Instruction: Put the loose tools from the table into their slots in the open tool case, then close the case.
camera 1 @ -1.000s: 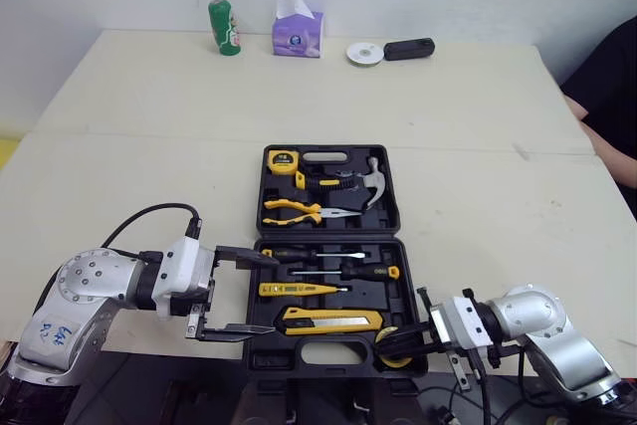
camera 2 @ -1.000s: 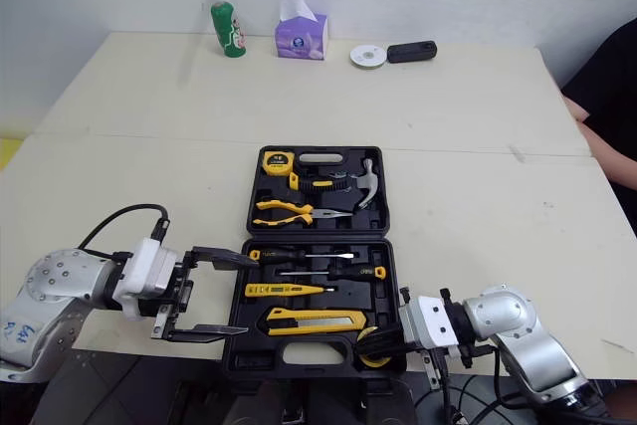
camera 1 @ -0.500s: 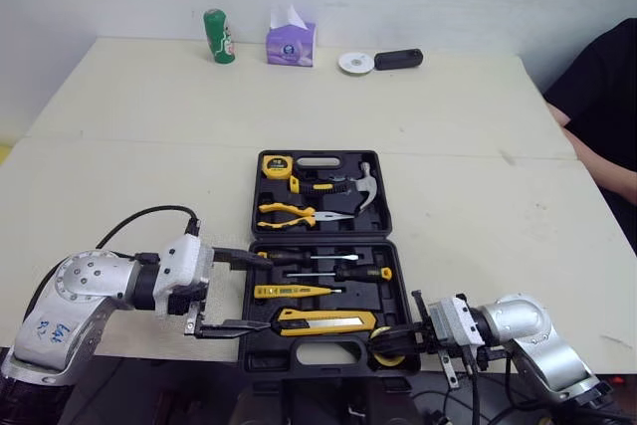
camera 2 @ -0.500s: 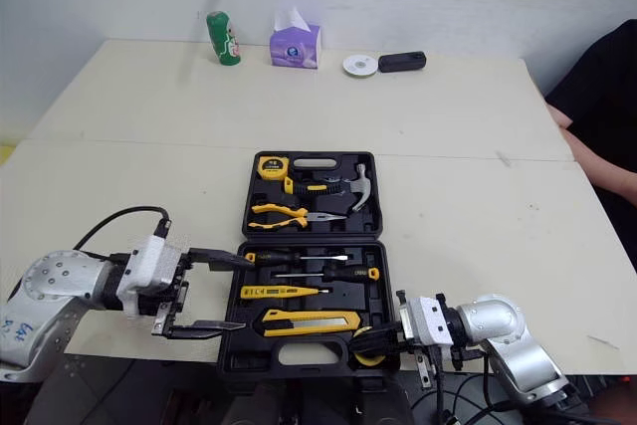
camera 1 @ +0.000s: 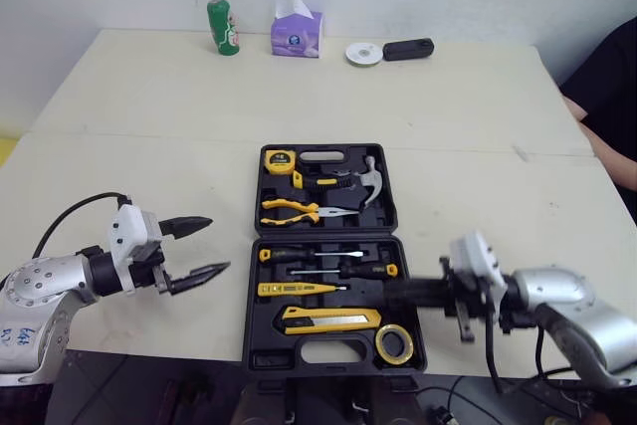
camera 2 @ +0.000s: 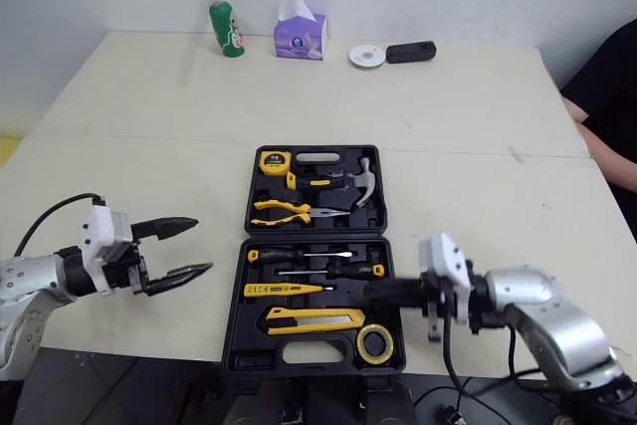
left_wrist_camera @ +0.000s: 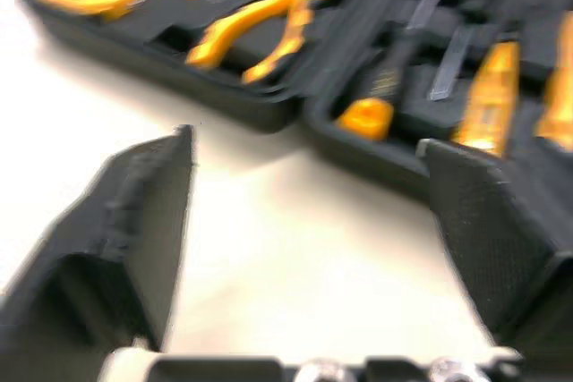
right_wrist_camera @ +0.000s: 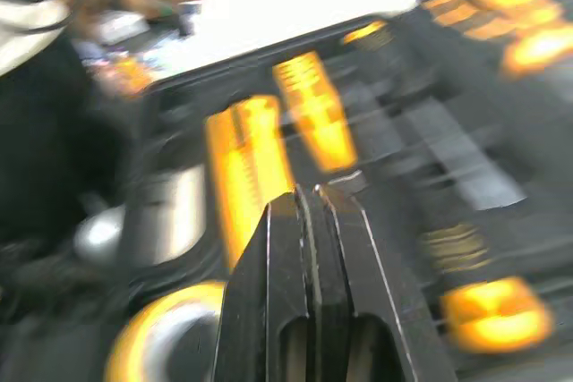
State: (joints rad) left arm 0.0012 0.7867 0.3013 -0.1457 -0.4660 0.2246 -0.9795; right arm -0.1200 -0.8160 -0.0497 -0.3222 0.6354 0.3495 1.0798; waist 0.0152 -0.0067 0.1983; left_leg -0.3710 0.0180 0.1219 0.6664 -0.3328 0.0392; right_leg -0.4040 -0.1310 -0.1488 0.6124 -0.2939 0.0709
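The black tool case lies open near the table's front edge. Its far half holds a tape measure, pliers and a hammer. Its near half holds screwdrivers, a yellow tester, a utility knife and a yellow tape roll in the front right corner. My left gripper is open and empty over bare table, left of the case. My right gripper is shut and empty, hovering over the near half's right side, just beyond the tape roll.
Along the table's far edge stand a green can, a purple tissue box, a disc and a black device. A person's dark sleeve shows at the right edge. Bare table surrounds the case.
My right gripper has moved off the yellow tape roll, which still lies in its slot, and has lifted back over the case. My left gripper has drawn leftward away from the case.
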